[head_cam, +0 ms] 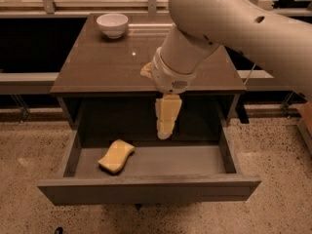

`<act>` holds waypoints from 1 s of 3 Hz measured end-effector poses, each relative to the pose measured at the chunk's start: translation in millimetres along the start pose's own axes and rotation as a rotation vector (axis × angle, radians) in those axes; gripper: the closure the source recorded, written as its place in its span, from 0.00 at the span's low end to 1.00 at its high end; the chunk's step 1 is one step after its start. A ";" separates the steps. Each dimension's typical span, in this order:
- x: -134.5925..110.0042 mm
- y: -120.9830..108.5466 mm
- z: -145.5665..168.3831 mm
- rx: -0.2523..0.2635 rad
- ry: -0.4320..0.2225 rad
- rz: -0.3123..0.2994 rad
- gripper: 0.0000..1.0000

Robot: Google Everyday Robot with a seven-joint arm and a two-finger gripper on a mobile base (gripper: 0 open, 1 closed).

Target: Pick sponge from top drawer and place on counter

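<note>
The hand (165, 133) hangs at the middle of the frame, pointing down at a slant over the back of the open drawer (146, 191), just below the front edge of the surface (97, 67). From this angle I cannot tell how far open it is, but it has hold of nothing. The sponge (117, 156) lies flat on the drawer floor, left of centre and lower in the frame, apart from the hand. The arm (234, 28) sweeps in from the upper right and covers part of the surface. 1 white bowl (112, 24) sits near the surface's far left corner (no part of this job). I judge this to be the approach, the 1st of 2 steps, with the grasp not yet made. The next move calls for shifting the hand left and toward the drawer front, then lowering it onto the sponge without clipping the drawer's left wall.
</note>
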State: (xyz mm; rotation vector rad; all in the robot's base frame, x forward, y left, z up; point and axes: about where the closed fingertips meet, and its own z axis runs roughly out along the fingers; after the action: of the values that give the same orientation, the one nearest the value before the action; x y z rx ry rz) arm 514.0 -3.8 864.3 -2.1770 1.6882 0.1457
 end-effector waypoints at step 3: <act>-18.1 -3.6 97.1 -0.108 -0.032 -0.167 0.00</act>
State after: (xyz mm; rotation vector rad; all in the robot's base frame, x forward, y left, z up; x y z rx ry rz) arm 527.0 48.2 781.2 -2.3702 1.5056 0.2296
